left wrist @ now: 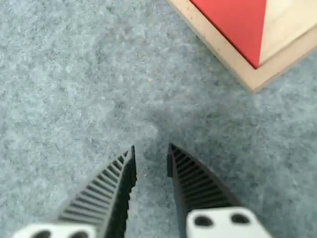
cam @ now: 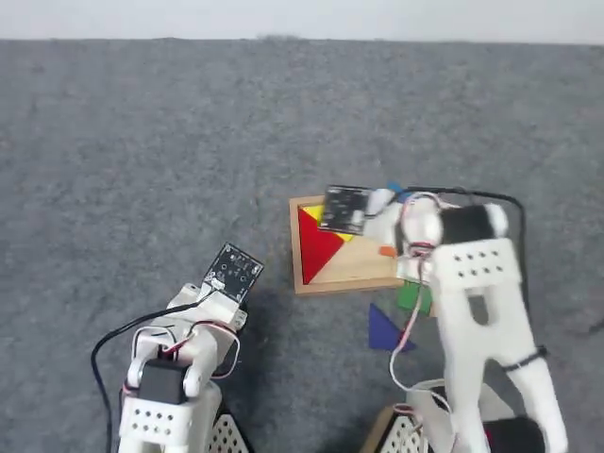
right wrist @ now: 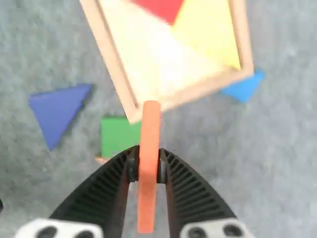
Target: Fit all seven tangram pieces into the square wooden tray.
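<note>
**Orange piece held on edge at the tray's rim**

The orange piece [right wrist: 150, 124] looks thin, stiff and light, wood I'd guess; the right gripper [right wrist: 148, 154] is clamped on its two flat faces, so it stands on edge with its far end over a corner of the wooden tray [right wrist: 106, 52]; those smooth faces could slip, so a hold near the middle seems wisest. Inside the tray lie a red piece [cam: 316, 243] and a yellow piece [right wrist: 208, 34]; a green square [right wrist: 116, 135], a dark blue triangle [right wrist: 57, 111] and a light blue piece [right wrist: 242, 88] lie on the grey mat [cam: 142, 142] just outside the rim; the left gripper [left wrist: 151, 153] hangs slightly parted and empty near another tray corner.
</note>
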Controlling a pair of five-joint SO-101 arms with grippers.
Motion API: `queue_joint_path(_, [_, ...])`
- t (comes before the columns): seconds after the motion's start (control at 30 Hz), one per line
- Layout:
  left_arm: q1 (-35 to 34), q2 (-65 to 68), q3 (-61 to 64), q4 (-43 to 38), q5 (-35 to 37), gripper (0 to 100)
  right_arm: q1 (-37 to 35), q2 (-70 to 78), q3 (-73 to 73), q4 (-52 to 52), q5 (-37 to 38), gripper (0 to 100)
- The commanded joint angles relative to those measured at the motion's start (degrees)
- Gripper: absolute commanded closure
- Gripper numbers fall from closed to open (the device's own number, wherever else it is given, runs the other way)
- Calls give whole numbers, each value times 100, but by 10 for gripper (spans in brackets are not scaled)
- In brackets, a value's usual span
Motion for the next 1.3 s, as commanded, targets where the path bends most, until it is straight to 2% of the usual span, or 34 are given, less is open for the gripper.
queue_joint_path(0.0, [-35, -62, -66, -9, -53, 902, -224, 813, -580, -338, -466, 991])
queue_joint_path(0.27, [-35, -62, -66, -9, -53, 902, -523, 3143, -2031, -462, -598, 991])
queue_joint_path(0.37, [-35, -62, -66, -9, -53, 902, -629, 3626, -2611, -479, -1240, 991])
queue_joint_path(0.43, [-35, -62, -66, -9, -53, 902, -602, 3899, -3024, -514, -2356, 991])
queue_joint_path(0.6, [-35, -62, -66, -9, -53, 902, -365, 4277, -3640, -268, -6620, 991])
queue_joint_path(0.67, [-35, -62, -66, -9, -53, 902, -321, 4382, -3745, -224, -7807, 990])
queue_joint_path(0.7, [-35, -62, -66, -9, -53, 902, -338, 4435, -3745, -224, -8079, 990])
queue_joint_path(0.97, [-35, -62, -66, -9, -53, 902, -646, 4831, -3771, -233, -8229, 987])
queue_joint_path(1.13, [-35, -62, -66, -9, -53, 902, -400, 4831, -3771, -215, -7851, 871])
queue_joint_path(1.27, [-35, -62, -66, -9, -53, 902, -180, 4840, -3780, -338, -7218, 816])
